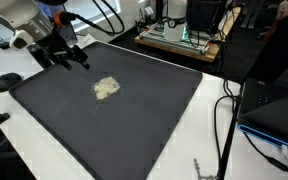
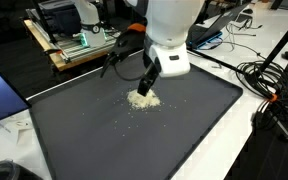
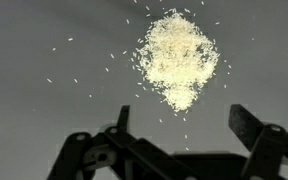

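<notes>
A small pile of pale, rice-like grains lies on a large dark mat in both exterior views (image 1: 106,88) (image 2: 144,99). Loose grains are scattered around it. In the wrist view the pile (image 3: 176,58) sits just beyond the fingertips. My gripper (image 1: 64,55) (image 2: 148,84) hovers above the mat (image 1: 134,130), close to the pile. In the wrist view the gripper (image 3: 184,125) is open and empty, with its two dark fingers spread apart and bare mat (image 3: 44,40) between them.
The mat lies on a white table (image 2: 234,140). A black round object (image 1: 8,80) sits off one mat corner. Cables (image 2: 269,85) run along one side. Electronics on a wooden board (image 1: 179,35) stand behind the mat, and a blue-edged device (image 1: 279,115) sits beside it.
</notes>
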Controlling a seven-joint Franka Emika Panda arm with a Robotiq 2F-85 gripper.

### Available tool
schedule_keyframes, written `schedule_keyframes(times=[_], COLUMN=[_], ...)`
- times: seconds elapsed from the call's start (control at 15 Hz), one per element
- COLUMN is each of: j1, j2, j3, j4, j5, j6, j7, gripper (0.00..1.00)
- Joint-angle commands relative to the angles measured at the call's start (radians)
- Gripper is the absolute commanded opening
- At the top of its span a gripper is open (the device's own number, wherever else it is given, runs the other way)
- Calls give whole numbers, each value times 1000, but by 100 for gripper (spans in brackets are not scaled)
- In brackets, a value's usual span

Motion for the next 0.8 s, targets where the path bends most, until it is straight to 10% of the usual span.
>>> schedule_keyframes(times=[0.0, 0.73], j1=[48, 190], j2=[138, 330], j3=[-2, -76], j4=[238, 516], j5=[-57, -205], j6=[-161, -353], j7=[22, 183], gripper=[100, 100])
